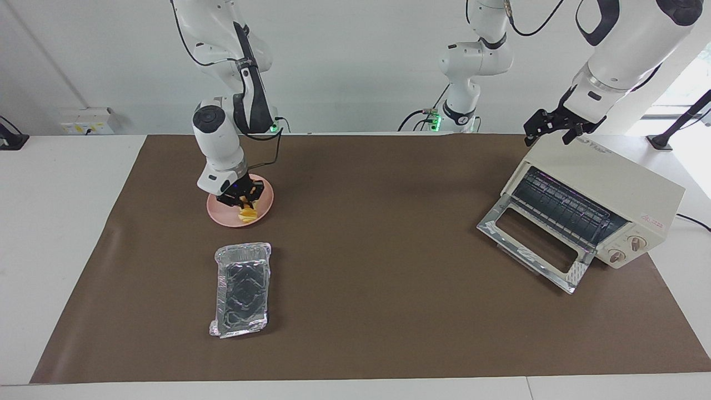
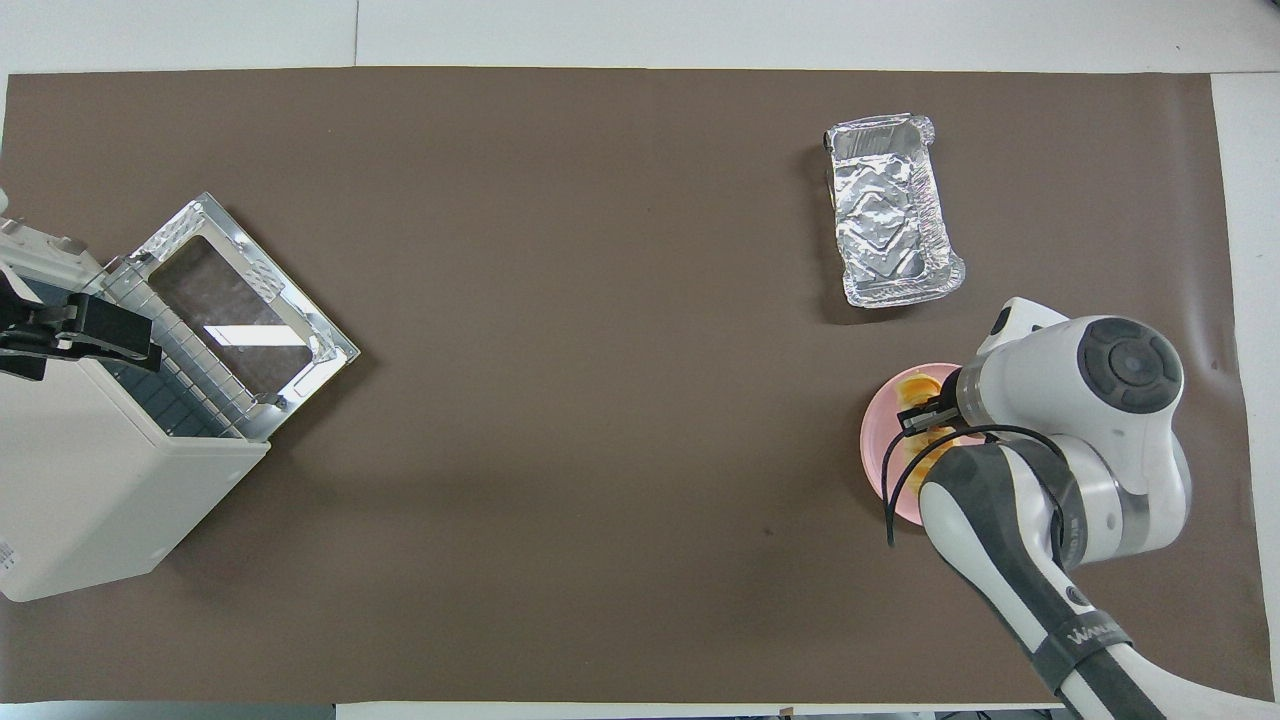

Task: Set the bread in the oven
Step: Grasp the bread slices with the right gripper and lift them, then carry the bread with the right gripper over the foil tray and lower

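Note:
The bread (image 1: pixel 248 213), a ridged golden loaf, lies on a round pink plate (image 1: pixel 265 206) toward the right arm's end of the table. My right gripper (image 1: pixel 241 199) is down on the loaf with its fingers closed around it near the middle. In the overhead view the right arm covers part of the bread (image 2: pixel 915 385). The cream-white oven (image 1: pixel 611 183) stands toward the left arm's end, its glass door (image 1: pixel 530 244) dropped open and its wire rack showing. My left gripper (image 1: pixel 551 129) hangs open over the oven's top edge, holding nothing.
A crinkled silver foil tray (image 1: pixel 242 289) lies farther from the robots than the plate, with nothing in it. A brown mat (image 1: pixel 377 250) covers the table between the plate and the oven.

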`<state>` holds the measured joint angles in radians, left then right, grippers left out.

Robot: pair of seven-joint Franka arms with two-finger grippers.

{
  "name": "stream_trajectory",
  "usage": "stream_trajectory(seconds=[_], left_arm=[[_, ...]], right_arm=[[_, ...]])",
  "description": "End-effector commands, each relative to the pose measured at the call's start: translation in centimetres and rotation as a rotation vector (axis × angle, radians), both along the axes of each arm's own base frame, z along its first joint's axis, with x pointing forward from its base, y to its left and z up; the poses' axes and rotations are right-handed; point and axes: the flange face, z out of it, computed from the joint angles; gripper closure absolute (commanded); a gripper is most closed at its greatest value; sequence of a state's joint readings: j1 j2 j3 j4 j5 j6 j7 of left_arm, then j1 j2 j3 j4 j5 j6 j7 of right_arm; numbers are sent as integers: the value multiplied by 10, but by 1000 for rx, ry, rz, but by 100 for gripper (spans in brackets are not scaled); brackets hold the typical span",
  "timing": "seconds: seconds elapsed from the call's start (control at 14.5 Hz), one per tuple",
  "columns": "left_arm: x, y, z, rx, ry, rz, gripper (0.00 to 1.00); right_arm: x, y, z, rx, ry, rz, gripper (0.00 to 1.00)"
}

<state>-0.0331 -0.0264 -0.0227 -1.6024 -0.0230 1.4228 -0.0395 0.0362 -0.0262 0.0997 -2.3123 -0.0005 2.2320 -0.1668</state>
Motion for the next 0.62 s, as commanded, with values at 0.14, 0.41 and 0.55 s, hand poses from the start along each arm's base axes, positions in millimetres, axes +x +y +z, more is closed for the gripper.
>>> stream_trajectory(seconds=[0.14,0.41,0.55], left_arm=[[-8,3,1,-10,-1,10,0],[-8,3,2,-10,-2,10,0],[-8,3,1,-10,-1,10,0]], right_arm=[[94,5,79,45,-54,-16,100],[181,11,74,58,-54,-12,100],[221,11,50,61,-56,-15,100]])
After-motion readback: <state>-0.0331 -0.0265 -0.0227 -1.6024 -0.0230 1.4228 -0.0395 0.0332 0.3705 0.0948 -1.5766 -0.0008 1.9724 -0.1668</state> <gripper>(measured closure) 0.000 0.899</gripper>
